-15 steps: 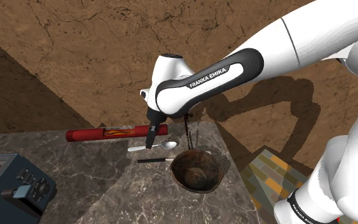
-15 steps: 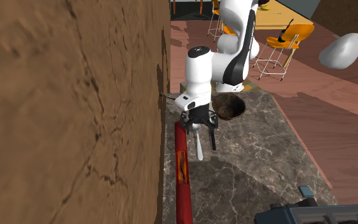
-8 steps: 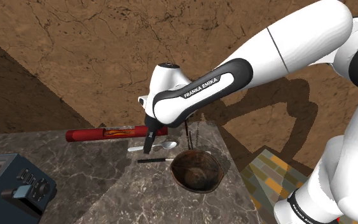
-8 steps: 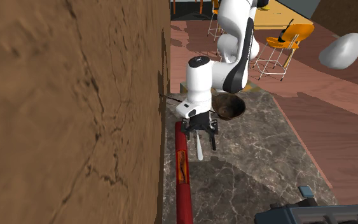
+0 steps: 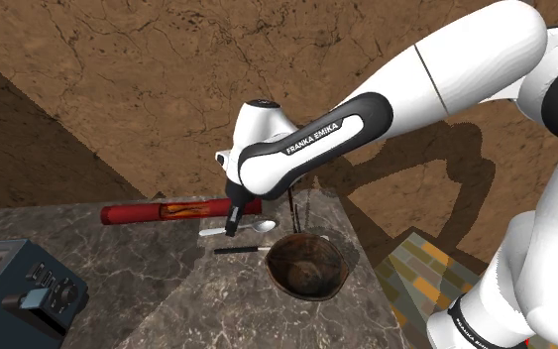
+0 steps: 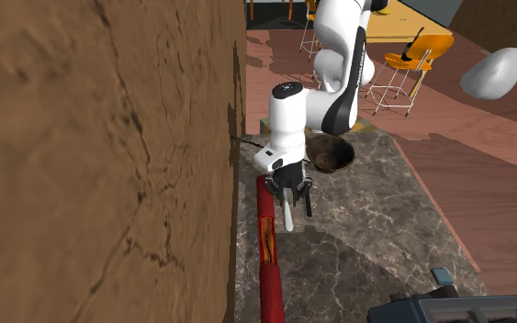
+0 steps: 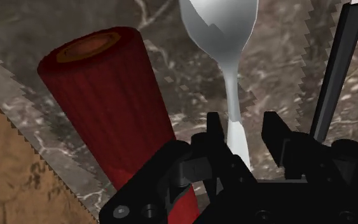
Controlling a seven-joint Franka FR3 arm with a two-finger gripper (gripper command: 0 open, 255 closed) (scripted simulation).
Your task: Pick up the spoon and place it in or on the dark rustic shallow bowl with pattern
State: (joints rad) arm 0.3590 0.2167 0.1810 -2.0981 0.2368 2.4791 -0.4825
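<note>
So my black two-finger gripper [image 7: 244, 127] is right down at the counter with the fingers [image 7: 214, 135] a narrow way apart, straddling the thin handle of the shiny silver spoon [image 7: 220, 28]. Neither pad looks like it's touching yet, so I'm not holding anything. The spoon's lying flat on the dark marbled stone counter [image 5: 167, 297], round end out ahead of the fingers, with a fat dark red cylinder [image 7: 107, 95] just beside one finger and a thin black stick [image 7: 336, 70] past the other. The dark brown, rusty-looking shallow bowl [image 5: 306, 268] sits near the counter's corner, close to the spoon's round end. I reckon the job right now is just the squeeze: keep the handle centred, get low enough that the pads catch that flat sliver instead of skating over it, and don't nudge the cylinder. Gripped this far back it'll probably droop at the head, so clamp firm and lift straight up before heading over.
</note>
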